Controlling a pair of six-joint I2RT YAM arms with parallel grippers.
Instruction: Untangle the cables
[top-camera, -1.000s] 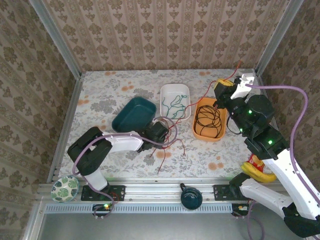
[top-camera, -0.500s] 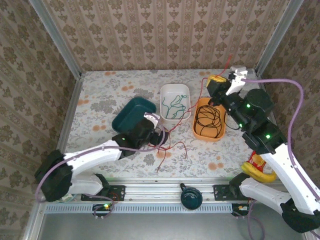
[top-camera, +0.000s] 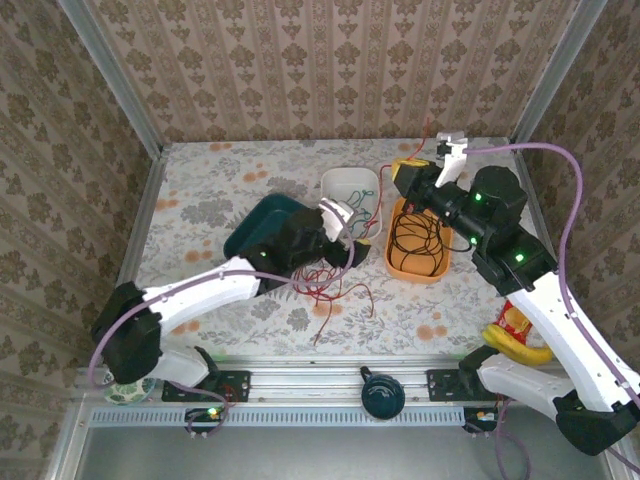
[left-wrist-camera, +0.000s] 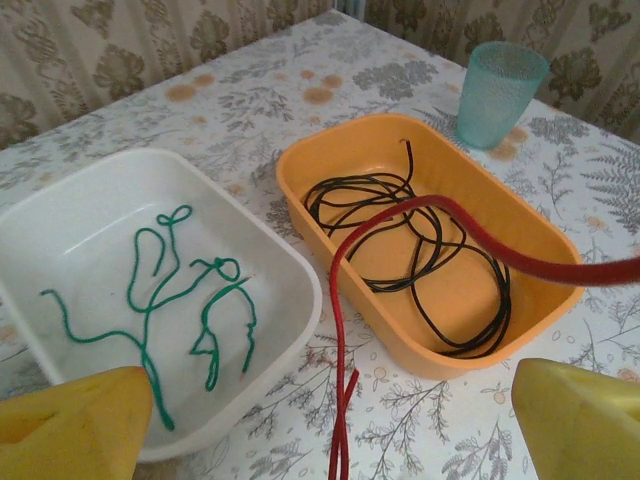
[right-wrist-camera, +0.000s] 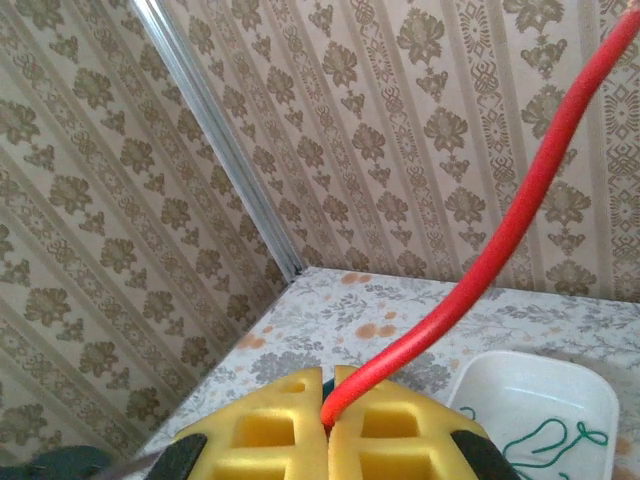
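Three trays cross the counter: a teal tray at left, the left gripper with jaws wide astride the red cable, a white tray holding the green cable, an orange tray holding the black cable, and the right gripper with jaws clamped on that red cable.

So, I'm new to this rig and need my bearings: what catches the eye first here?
The red cable stands out most, pinched in the shut right gripper and running up past the wallpaper. In the left wrist view, a black cable coils in the orange tray. A green cable lies in the white tray beside it.
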